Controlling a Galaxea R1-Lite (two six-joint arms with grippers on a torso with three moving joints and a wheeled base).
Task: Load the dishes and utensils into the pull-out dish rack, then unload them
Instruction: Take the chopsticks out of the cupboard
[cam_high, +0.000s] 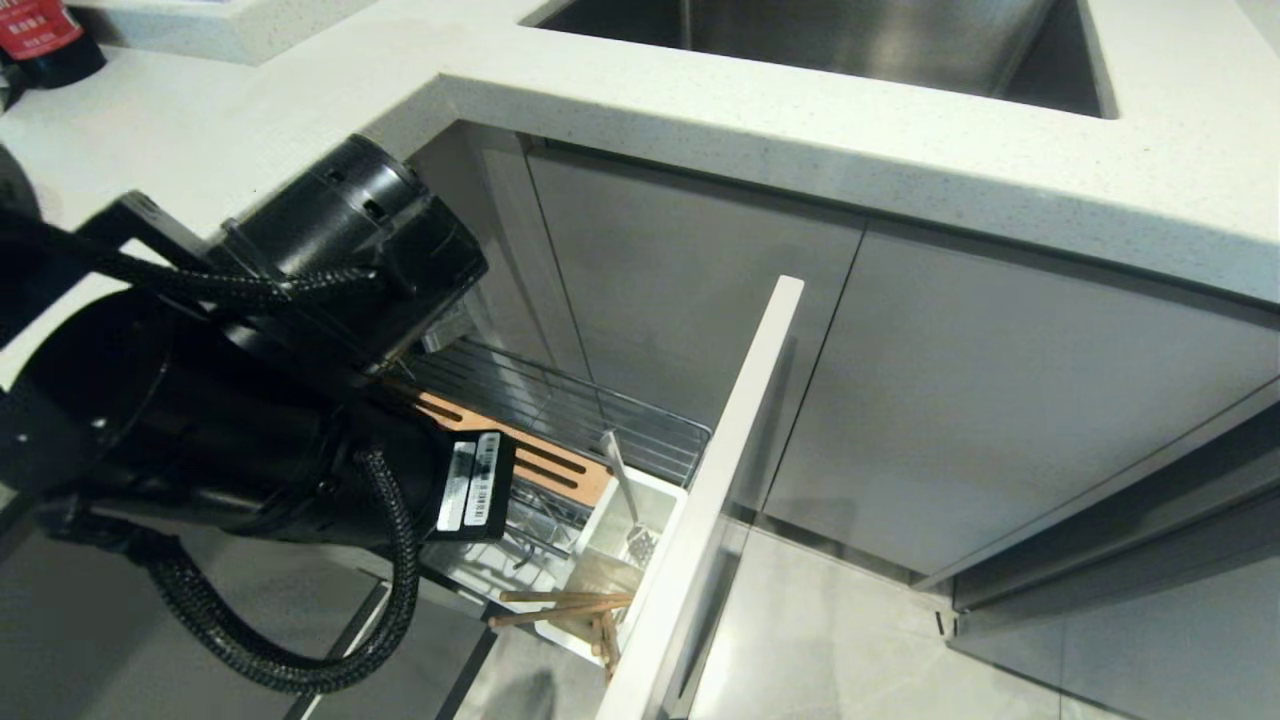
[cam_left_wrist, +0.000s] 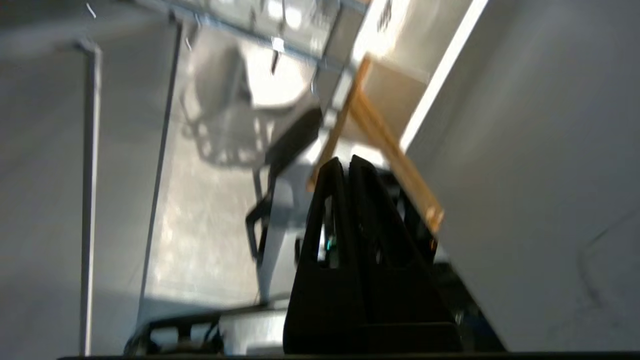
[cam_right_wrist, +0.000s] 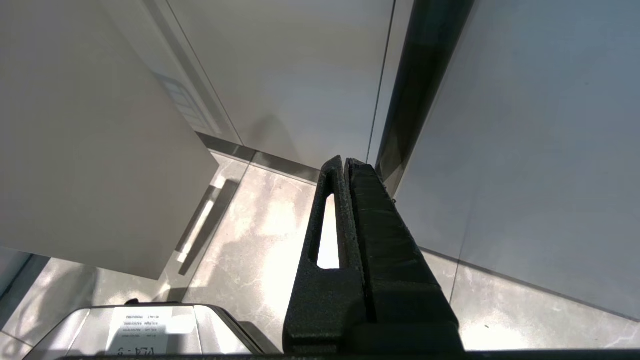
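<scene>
My left arm (cam_high: 200, 440) fills the near left of the head view, its bulk hanging over the pulled-out dish rack (cam_high: 560, 420) and hiding most of that basket. Past the arm's edge, the wooden chopsticks (cam_high: 560, 605) lie tilted across the near end of the white utensil caddy (cam_high: 640, 520), their tips poking out over its rim, and the spoon (cam_high: 622, 480) stands in the same caddy with its handle leaning up. The slotted wooden strip (cam_high: 540, 462) runs just behind the caddy, then the chrome wires reach back under the desk (cam_high: 900, 150). The rack's pale front panel (cam_high: 720, 480) stands edge-on to the right of the caddy, leaving only a narrow lane between panel and arm; to its right is bare floor (cam_high: 850, 640) and grey cabinet doors (cam_high: 1000, 400). In my left wrist view the left jaws (cam_left_wrist: 345, 162) are pressed together, pinching nothing, with the chopsticks (cam_left_wrist: 390, 150) just beyond the tips; whether they touch I cannot tell. My right jaws (cam_right_wrist: 345, 162) are also pressed together and empty, hanging over the floor beside the cabinet fronts. Farthest back, the steel sink (cam_high: 830, 40) sits in the desk.
</scene>
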